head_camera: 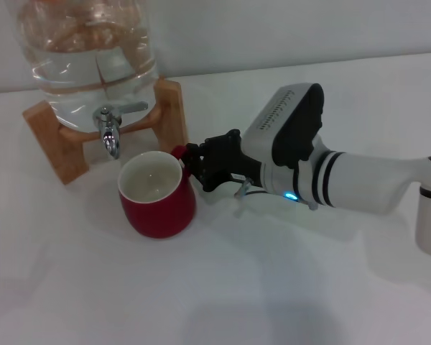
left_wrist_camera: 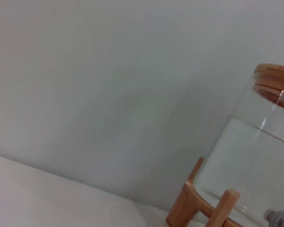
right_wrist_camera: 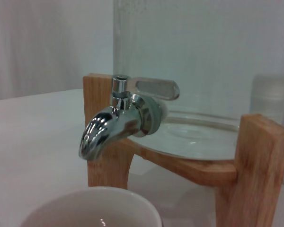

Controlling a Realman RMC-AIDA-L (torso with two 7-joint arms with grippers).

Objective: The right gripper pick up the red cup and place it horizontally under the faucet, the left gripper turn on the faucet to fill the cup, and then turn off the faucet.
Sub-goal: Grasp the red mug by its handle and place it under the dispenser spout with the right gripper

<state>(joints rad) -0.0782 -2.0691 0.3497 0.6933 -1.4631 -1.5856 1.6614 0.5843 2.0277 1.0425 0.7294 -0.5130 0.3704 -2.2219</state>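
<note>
The red cup [head_camera: 158,205] stands upright on the white table, its cream inside facing up, just in front of and below the faucet [head_camera: 109,129]. The chrome faucet's spout points down, and its lever [right_wrist_camera: 154,89] lies sideways. In the right wrist view the cup's rim [right_wrist_camera: 92,208] sits low beneath the spout [right_wrist_camera: 116,125]. My right gripper [head_camera: 194,167] reaches in from the right and is shut on the cup's small red handle [head_camera: 178,152]. The left gripper is out of view.
The glass jar [head_camera: 86,50] holds water and rests on a wooden stand [head_camera: 169,108] at the back left. The left wrist view shows the jar [left_wrist_camera: 255,161], a stand leg [left_wrist_camera: 220,208] and a pale wall. Open table lies in front of the cup.
</note>
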